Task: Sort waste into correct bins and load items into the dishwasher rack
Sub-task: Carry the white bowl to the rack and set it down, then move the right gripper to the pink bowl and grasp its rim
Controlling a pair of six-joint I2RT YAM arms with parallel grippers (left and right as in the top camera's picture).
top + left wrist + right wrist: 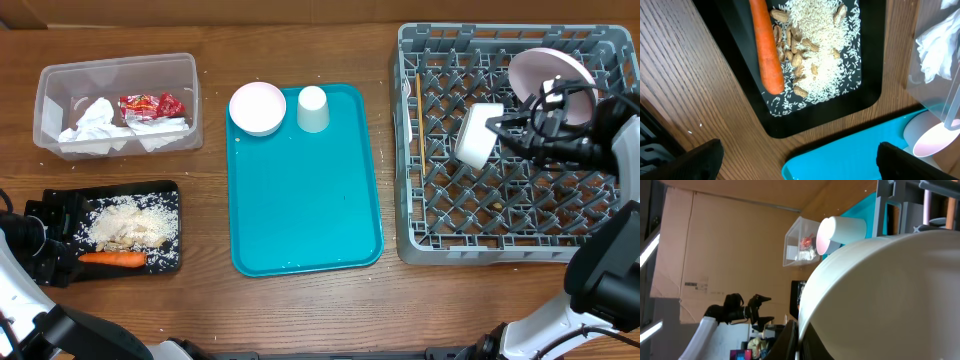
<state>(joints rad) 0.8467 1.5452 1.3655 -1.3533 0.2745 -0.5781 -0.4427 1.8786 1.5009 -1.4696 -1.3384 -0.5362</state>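
Our right claw (498, 130) grips a small white bowl (475, 136) sideways above the dishwasher rack (440, 232), and its fingertips show at the bowl's rim. Our left claw (800, 157) hangs spread near the black tray (805, 122).

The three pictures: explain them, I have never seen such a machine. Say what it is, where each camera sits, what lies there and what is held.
This is a two-armed robot at a table; each arm ends in a two-finger gripper. One picture looks down from above; the other two come from wrist cameras. A clear tub holds napkins and a red wrapper. A black tray holds rice, peanuts and a carrot. A teal tray carries a bowl and a cup. The grey rack holds a plate and a wooden stick. The right gripper is shut on a second bowl over the rack. The left gripper is open and empty, near the black tray.
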